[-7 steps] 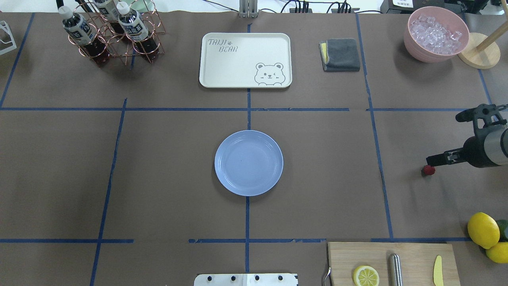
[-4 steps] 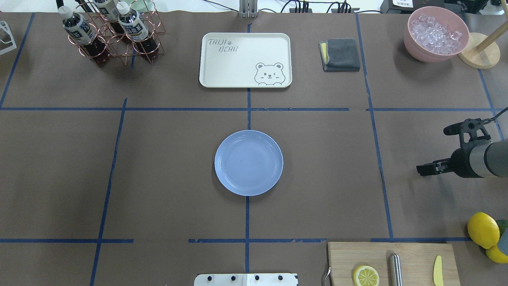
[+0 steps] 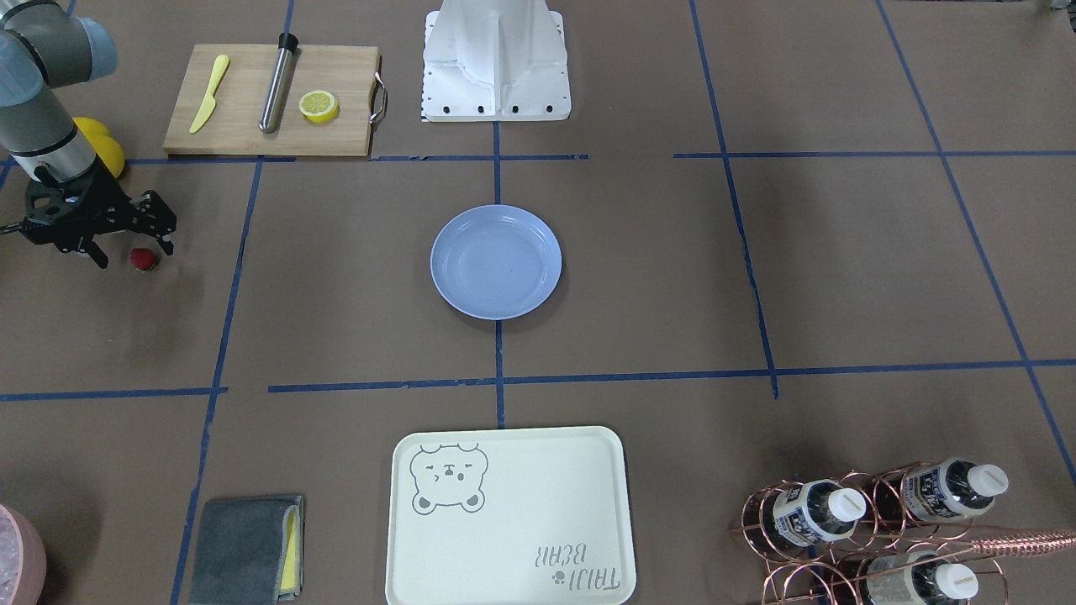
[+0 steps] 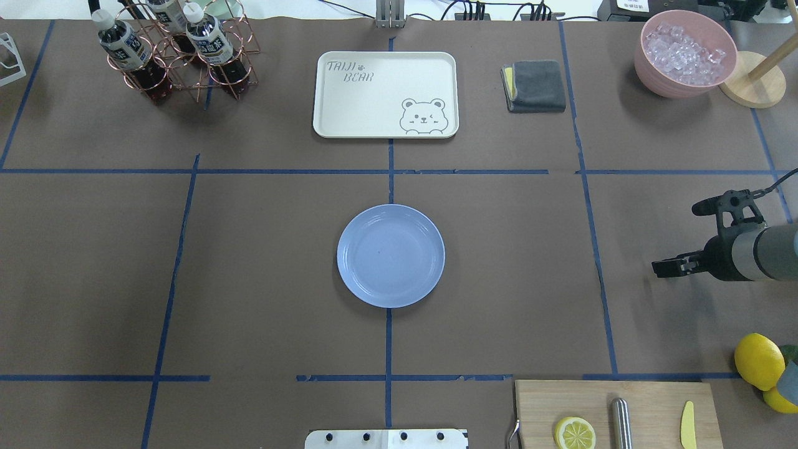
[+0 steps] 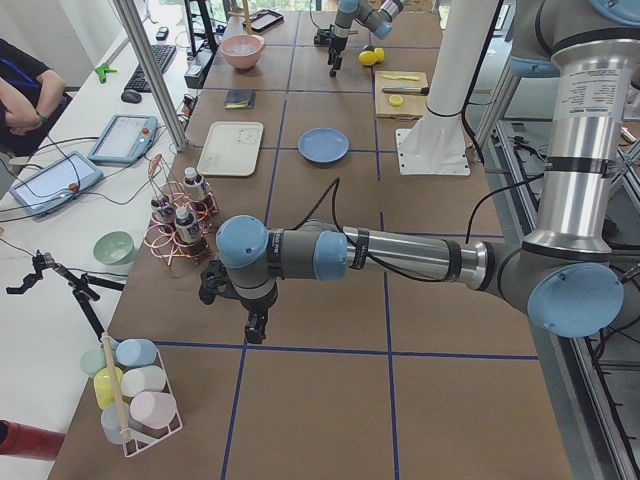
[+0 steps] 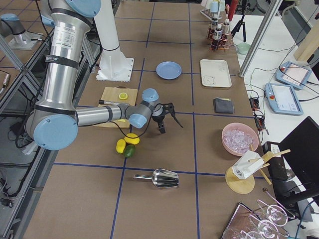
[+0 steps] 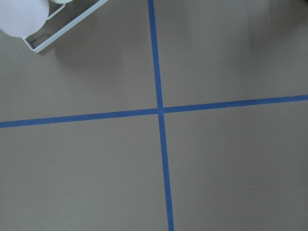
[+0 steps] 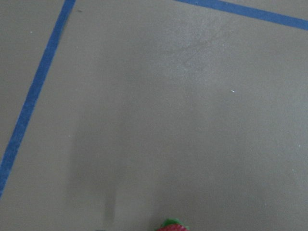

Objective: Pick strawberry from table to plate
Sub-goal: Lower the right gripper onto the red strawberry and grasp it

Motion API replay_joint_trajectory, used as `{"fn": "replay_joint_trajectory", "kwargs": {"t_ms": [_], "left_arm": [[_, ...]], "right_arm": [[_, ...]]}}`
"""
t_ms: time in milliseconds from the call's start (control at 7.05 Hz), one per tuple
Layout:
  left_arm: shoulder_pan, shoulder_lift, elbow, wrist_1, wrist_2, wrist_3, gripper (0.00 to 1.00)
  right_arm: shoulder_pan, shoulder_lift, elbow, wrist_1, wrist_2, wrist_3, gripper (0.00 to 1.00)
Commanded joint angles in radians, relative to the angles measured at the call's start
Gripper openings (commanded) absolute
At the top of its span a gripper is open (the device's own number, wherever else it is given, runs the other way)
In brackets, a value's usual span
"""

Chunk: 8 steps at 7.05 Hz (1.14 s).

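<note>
Jaws of right gripper [image 3: 133, 253] flank the strawberry [image 3: 144, 259].

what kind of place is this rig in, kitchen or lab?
Likely a robotics lab cell, not a kitchen: the table is paper-covered with a blue tape grid, props like the cutting board are staged on it, and tablet-like pendants lie on a side desk.

Overhead: we look forward and down from behind the robot | front: we face the robot steeply, sharing the plate [image 4: 391, 255] with overhead | sides: we look along the table [image 5: 320, 400] from each end | wrists: we sit close above its tape lines [image 7: 161, 110]
</note>
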State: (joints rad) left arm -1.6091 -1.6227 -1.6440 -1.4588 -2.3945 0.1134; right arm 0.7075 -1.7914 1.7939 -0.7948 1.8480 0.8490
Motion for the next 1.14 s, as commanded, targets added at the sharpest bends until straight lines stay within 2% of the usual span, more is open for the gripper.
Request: {"fn": "replay_joint_trajectory", "kwargs": {"t_ms": [0,142,426,568,851,993], "left_arm": [[0.000,0.003,-0.005,0.000,0.000,0.000,1.00],[0.000,0.003,-0.005,0.000,0.000,0.000,1.00],[0.000,0.003,-0.005,0.000,0.000,0.000,1.00],[0.000,0.003,-0.005,0.000,0.000,0.000,1.00],[0.000,0.004,-0.005,0.000,0.000,0.000,1.00],[0.000,0.004,-0.005,0.000,0.000,0.000,1.00]], "right_arm": [[0.000,0.000,-0.010,0.000,-0.001,0.002,0.80],[-0.002,0.000,-0.011,0.000,-0.001,0.001,0.72],[-0.003,0.000,-0.013,0.000,-0.001,0.001,0.71],[-0.003,0.001,-0.013,0.000,-0.001,0.001,0.59],[-0.003,0.010,-0.011,-0.001,-0.001,0.004,0.06],[-0.003,0.013,-0.010,0.000,-0.001,0.004,0.00]]}}
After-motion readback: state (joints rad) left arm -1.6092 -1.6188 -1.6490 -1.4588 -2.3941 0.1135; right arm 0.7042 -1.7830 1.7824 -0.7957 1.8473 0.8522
